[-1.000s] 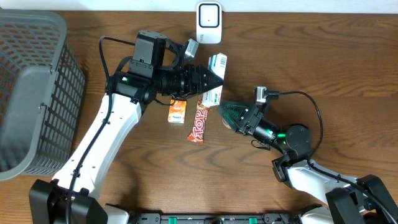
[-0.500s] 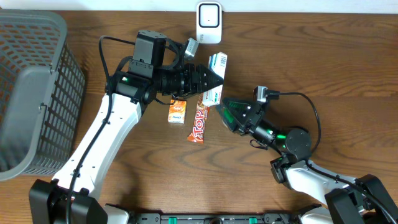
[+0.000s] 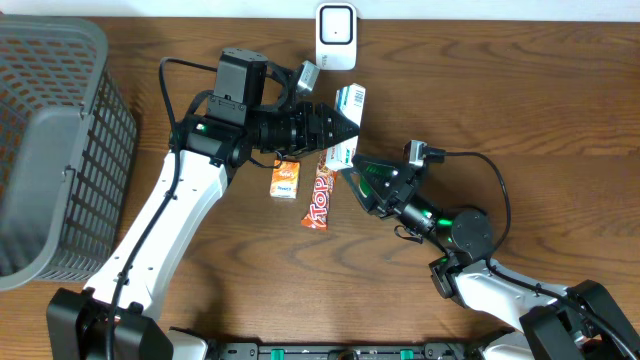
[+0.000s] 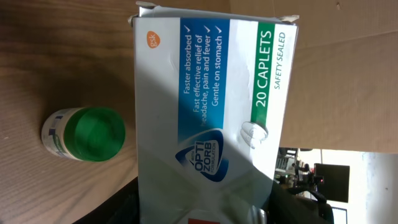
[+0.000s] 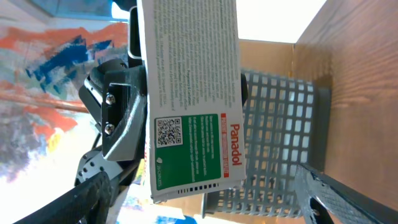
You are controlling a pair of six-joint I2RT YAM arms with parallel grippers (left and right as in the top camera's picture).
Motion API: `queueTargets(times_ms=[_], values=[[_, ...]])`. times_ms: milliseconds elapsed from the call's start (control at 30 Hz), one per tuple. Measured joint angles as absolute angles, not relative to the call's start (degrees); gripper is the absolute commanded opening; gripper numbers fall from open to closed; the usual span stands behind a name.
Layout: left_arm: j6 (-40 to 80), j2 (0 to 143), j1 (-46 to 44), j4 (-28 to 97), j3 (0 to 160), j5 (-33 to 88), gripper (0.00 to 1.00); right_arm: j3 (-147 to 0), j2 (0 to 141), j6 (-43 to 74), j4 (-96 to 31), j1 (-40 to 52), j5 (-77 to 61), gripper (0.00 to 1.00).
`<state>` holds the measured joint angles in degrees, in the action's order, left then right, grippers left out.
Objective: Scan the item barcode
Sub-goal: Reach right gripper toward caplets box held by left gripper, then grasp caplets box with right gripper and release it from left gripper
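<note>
The right gripper (image 3: 355, 170) has edged up across the surface (image 3: 540, 110) over the last second, and its fingers (image 5: 93, 190) are spread wide and empty. Just beyond it, the left gripper (image 3: 345, 128) stays clamped on the Panadol box (image 5: 189, 87). The box is held off the surface with its printed back and QR code facing the right wrist. Farther still sits the scanner (image 3: 336, 36). A handover or regrasp looks likely, and the scan is not yet done.

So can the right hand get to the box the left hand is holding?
Probably yes. The right hand is open and right beside the box that the left hand holds, with nothing between them.
</note>
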<state>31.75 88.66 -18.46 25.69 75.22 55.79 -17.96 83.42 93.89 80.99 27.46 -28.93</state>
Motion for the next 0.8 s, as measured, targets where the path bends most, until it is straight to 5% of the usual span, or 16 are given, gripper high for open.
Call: queueTargets(times_ms=[233, 567, 800], values=[[31.68, 88.66, -18.46, 25.74, 75.22, 55.20, 0.53, -18.04, 83.42, 88.23, 73.84, 24.99, -34.37, 0.99], [31.73, 88.68, -18.50, 25.67, 75.22, 55.24, 0.54, -18.04, 83.42, 85.34, 74.04, 8.47, -50.50, 0.99], [31.75, 88.68, -18.50, 24.58, 75.22, 55.37, 0.53, -18.04, 83.42, 86.54, 77.06, 8.75, -55.94, 0.99]])
